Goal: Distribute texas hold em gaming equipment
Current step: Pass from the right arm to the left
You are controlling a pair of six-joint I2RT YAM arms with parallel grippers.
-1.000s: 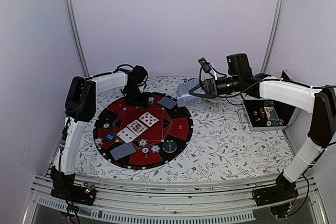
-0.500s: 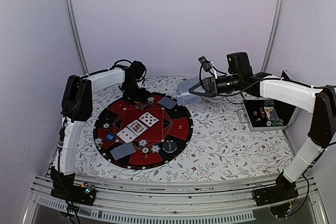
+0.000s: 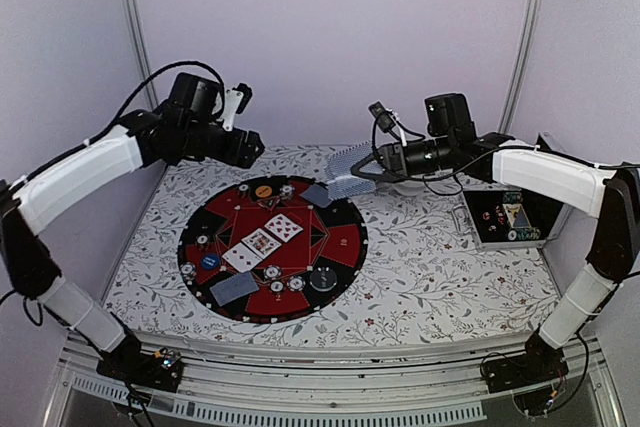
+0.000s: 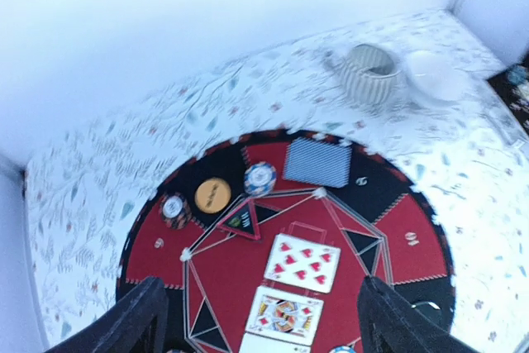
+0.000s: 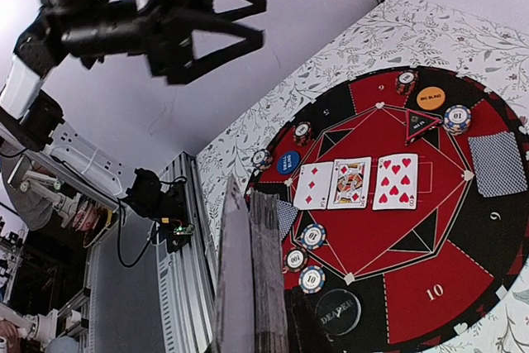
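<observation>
Cards [image 3: 262, 242] and chips [image 3: 263, 190] lay on the mat [image 3: 340, 242], below the left gripper [image 3: 255, 149], which hung spread and empty above the mat's far-left rim; the right gripper [image 3: 368, 173], above the far-right rim, pinched a stack of cards [image 3: 345, 162].

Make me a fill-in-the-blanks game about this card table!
The right claw holds a stack of ___.
The left claw is wide ___.
The mat has ___ face-up cards in its middle.
Missing words: cards, open, three.
</observation>
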